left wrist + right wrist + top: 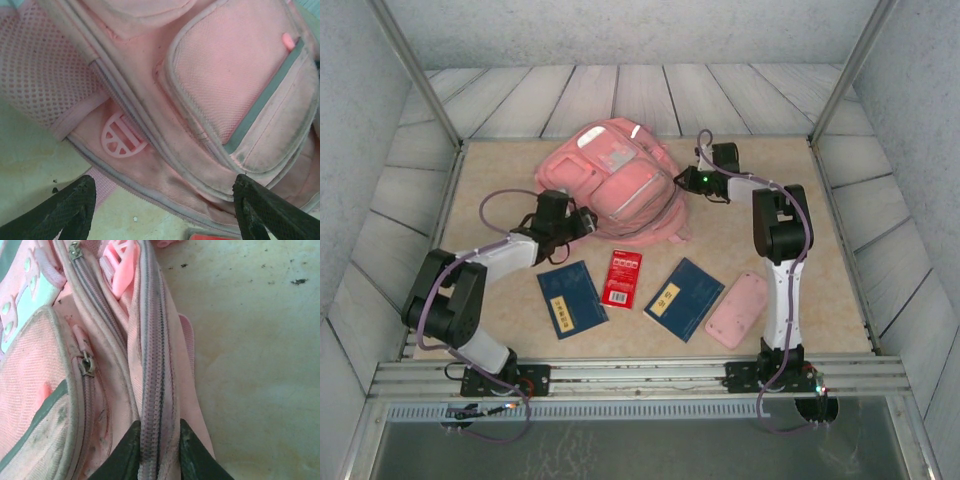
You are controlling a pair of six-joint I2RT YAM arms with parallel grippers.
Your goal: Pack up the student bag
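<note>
The right hand [159, 440] is pinching the zipped seam ridge of the student bag [615, 185] between its fingers [125, 452], probably steadying it for opening. The left hand [165, 200] is hanging wide apart, holding nothing, with the bag's side edge just ahead of its fingertips. The bag is lying on the desk [820, 230], its zips seemingly closed. A red packet [624, 278] and a pink case [737, 310] are waiting nearer the robot than both hands.

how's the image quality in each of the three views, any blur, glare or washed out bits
Top external: soft even light, sharp, faint shadows on the table, walls splay toward the edges. Left wrist: the student bag looks hazy and soft, the fingers of the left hand dark and blurred. Right wrist: zip fairly sharp, bare table washed pale.
</note>
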